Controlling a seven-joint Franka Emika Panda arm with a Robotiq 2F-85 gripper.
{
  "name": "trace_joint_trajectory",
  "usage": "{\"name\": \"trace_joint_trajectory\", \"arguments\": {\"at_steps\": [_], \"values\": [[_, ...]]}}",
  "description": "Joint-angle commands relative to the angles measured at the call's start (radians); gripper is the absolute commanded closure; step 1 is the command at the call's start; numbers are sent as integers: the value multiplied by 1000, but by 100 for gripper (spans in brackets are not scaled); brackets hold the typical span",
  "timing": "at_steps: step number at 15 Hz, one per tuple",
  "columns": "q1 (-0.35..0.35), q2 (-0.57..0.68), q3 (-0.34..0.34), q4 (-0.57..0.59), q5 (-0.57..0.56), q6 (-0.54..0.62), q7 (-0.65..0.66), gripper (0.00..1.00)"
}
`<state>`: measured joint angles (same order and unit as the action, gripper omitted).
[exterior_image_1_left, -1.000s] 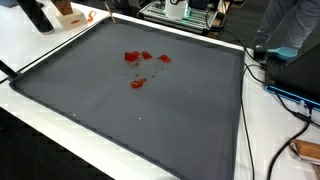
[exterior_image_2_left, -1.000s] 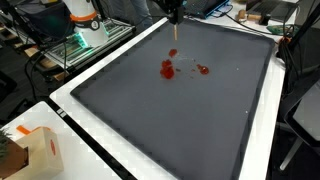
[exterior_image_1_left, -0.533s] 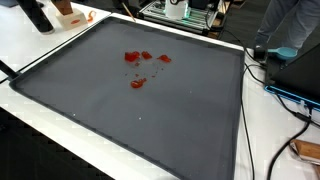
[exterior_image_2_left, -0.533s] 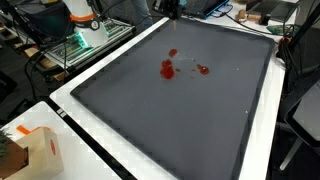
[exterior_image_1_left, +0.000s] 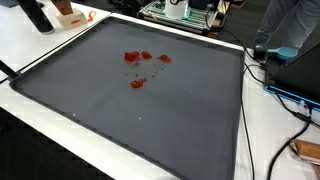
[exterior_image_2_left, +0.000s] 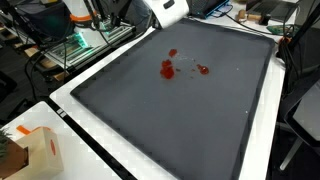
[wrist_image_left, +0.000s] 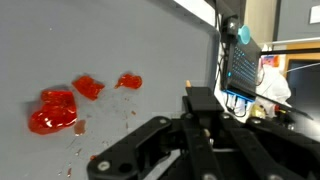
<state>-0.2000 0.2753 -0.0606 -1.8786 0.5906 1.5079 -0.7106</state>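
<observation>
- In the wrist view the gripper (wrist_image_left: 200, 98) came in from the bottom edge, its dark linkages running up to a single black block at the tip.
- The jaws looked drawn together, with no gap showing between the fingertips.
- Something thin was most likely pinched between them.
- The gripper most likely held a thin wooden stick and hung above the mat (wrist_image_left: 120, 40), well clear of it.
- The red pieces (wrist_image_left: 55, 110) lay on the grey mat, to the left of the gripper in the wrist view and apart from it.
- That view showed three of them: a large glossy lump, a smaller one just beside it and a third a little further right, with small red specks scattered near them.
- In both exterior views the red pieces (exterior_image_1_left: 138, 57) (exterior_image_2_left: 167, 69) sat as a loose cluster in the far half of the mat (exterior_image_1_left: 180, 110) (exterior_image_2_left: 190, 120), away from its edges.
- In an exterior view the white arm (exterior_image_2_left: 168, 11) stood at the top edge, over the mat's far border, and the gripper itself was not clear there.
- The mat lay flat on a white table (exterior_image_1_left: 50, 45), which showed as a pale border around it.
- A carton (exterior_image_2_left: 40, 150) stood on the table off one near corner of the mat.
- Cables (exterior_image_1_left: 290, 97) ran across the table beside the mat.
</observation>
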Motion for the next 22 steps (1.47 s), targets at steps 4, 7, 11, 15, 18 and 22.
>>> {"name": "trace_joint_trajectory", "arguments": {"at_steps": [4, 7, 11, 15, 18, 22], "values": [[-29, 138, 11, 46, 104, -141, -167, 97], [-24, 175, 9, 42, 132, -124, -183, 97], [-20, 210, 7, 32, 165, -81, -194, 97], [-10, 234, 4, 20, 190, 17, -194, 97], [-9, 254, 9, 19, 195, 91, -190, 97], [-12, 281, 22, 19, 203, 163, -186, 97]]}}
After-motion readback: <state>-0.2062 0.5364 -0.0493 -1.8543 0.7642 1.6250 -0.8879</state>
